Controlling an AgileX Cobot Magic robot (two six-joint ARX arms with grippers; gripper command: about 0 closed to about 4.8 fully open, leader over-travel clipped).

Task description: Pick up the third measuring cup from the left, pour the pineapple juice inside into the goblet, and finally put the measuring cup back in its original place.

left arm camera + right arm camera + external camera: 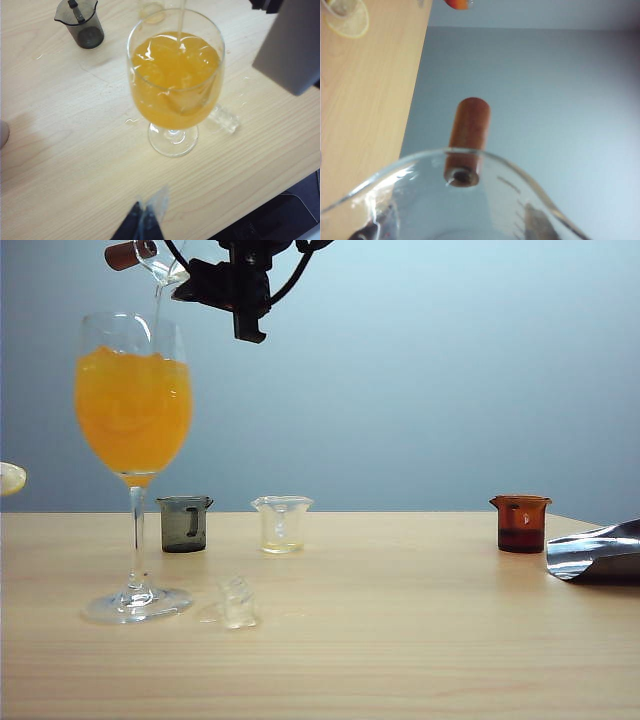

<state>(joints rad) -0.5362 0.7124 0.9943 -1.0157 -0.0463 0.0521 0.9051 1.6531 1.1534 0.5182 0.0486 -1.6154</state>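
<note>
Orange drink fills the goblet at left; above its rim the right gripper pinches the tipped third measuring cup, a thin stream falling. The left gripper's jaws: shut.

The right end effector is a matte black, angular block at the top of the exterior view, with a short squared black piece jutting down from it and thin black cables looping off behind. Its own camera shows the clear measuring cup it holds, close up. Of the left end effector, a dark, pointed finger pair with a pale translucent edge shows in its wrist view.
</note>
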